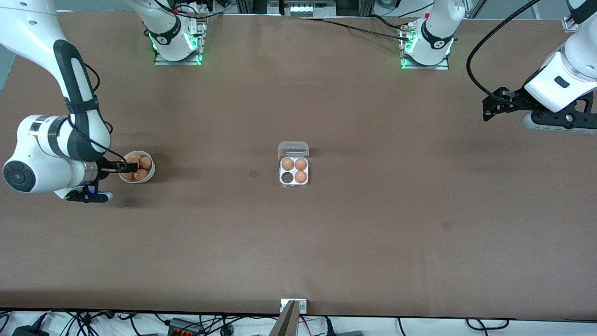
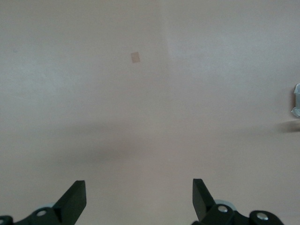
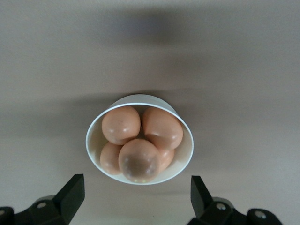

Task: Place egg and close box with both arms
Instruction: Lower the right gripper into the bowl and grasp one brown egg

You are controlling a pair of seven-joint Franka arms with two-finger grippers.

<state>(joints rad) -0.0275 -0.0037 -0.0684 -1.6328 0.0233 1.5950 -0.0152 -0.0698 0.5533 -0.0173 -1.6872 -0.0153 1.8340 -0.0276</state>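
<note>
The brown tabletop [image 1: 373, 233] spreads wide under my front camera, with both arm bases along its upper edge and cables trailing off the near edge. At the middle sits the box [image 1: 294, 170], its clear lid [image 1: 293, 149] hinged back and lying flat on the side farther from the front camera. Three brown eggs fill three of its four cups; the fourth cup [image 1: 287, 177], the near one toward the right arm's end, shows dark and unfilled.

Toward the right arm's end I see a round white bowl [image 1: 150, 173] holding several brown eggs. My right claw [image 3: 136, 197] hangs directly over that bowl [image 3: 185, 154], fingers [image 3: 72, 192] spread wide, about as wide as the bowl's rim in the right wrist view, and gripping nothing. The topmost egg [image 3: 138, 160] in the pile sits between the two fingers' line but below them, untouched. In the front view the right claw [image 1: 122, 167] shows at the bowl's edge.

My left claw [image 1: 496, 103] waits up over the bare tabletop at the left arm's end, well apart from the box. Its fingers [image 2: 75, 199] are spread wide too, with nothing between them; the left wrist view shows only bare surface [image 2: 150, 117], a small tan mark [image 2: 136, 57], and a sliver of the box [image 2: 296, 99] at the frame's edge.
</note>
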